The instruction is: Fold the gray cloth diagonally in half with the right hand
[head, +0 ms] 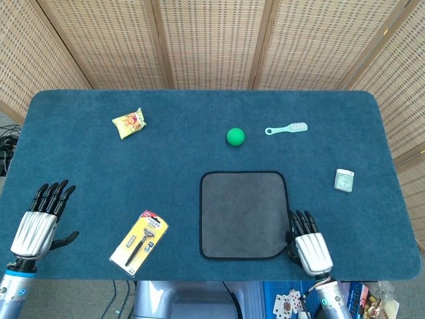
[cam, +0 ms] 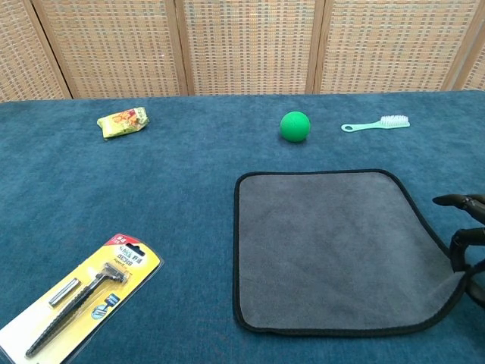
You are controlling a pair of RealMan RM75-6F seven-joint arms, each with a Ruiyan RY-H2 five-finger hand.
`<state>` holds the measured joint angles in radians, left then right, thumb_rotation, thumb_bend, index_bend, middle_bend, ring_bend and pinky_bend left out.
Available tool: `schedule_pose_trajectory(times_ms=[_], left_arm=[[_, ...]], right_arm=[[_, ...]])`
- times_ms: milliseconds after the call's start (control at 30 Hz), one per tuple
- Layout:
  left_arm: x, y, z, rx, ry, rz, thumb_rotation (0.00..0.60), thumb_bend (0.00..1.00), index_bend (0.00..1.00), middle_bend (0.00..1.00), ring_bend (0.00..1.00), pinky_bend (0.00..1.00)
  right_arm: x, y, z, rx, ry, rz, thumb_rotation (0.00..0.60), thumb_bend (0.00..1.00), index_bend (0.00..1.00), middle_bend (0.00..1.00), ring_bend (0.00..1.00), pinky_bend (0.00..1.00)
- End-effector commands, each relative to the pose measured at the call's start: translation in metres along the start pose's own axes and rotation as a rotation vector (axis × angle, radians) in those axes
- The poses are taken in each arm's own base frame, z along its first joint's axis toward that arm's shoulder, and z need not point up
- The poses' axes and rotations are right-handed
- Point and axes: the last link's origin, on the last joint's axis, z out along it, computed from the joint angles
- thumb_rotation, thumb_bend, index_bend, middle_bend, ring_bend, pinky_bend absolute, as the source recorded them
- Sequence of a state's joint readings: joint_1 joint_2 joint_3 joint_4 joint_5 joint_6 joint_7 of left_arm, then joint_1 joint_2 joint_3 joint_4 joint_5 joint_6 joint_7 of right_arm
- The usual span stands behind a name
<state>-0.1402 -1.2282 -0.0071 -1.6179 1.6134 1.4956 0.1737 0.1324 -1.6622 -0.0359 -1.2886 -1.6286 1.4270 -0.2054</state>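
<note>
**Corner pickup at near-right edge**

While the gray cloth (head: 244, 214) lies flat near the table's front edge, we rest our right hand (head: 309, 247) at its near-right corner, fingers seemingly pinching the hem, because a diagonal fold starts there.

Gray cloth (head: 243, 214): 1
Green ball (head: 235, 137): 1
Brush (head: 287, 129): 1
Snack packet (head: 129, 123): 1
Packaged razor (head: 139, 242): 1
Small white box (head: 344, 180): 1
Hands: 2 — left hand (head: 38, 224), right hand (head: 309, 244)
</note>
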Motion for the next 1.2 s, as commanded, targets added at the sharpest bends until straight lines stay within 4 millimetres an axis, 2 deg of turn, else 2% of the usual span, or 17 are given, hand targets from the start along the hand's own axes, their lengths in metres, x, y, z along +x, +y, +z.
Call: schedule_pose_trajectory(times_ms=[33, 800, 1200], left_arm=[[0.000, 0.000, 0.000, 0.001, -0.001, 0.000, 0.600, 0.16, 0.00, 0.00, 0.00, 0.00], [0.001, -0.002, 0.001, 0.005, 0.004, -0.004, 0.600, 0.16, 0.00, 0.00, 0.00, 0.00], [0.001, -0.003, 0.002, 0.010, 0.003, -0.008, 0.600, 0.16, 0.00, 0.00, 0.00, 0.00]], right_arm=[[0.001, -0.001, 0.002, 0.004, 0.003, 0.003, 0.600, 0.54, 0.59, 0.09, 0.00, 0.00], [0.010, -0.012, 0.040, 0.023, 0.033, -0.005, 0.600, 0.54, 0.62, 0.11, 0.00, 0.00], [0.016, -0.034, 0.078, 0.057, 0.024, -0.040, 0.600, 0.54, 0.63, 0.11, 0.00, 0.00]])
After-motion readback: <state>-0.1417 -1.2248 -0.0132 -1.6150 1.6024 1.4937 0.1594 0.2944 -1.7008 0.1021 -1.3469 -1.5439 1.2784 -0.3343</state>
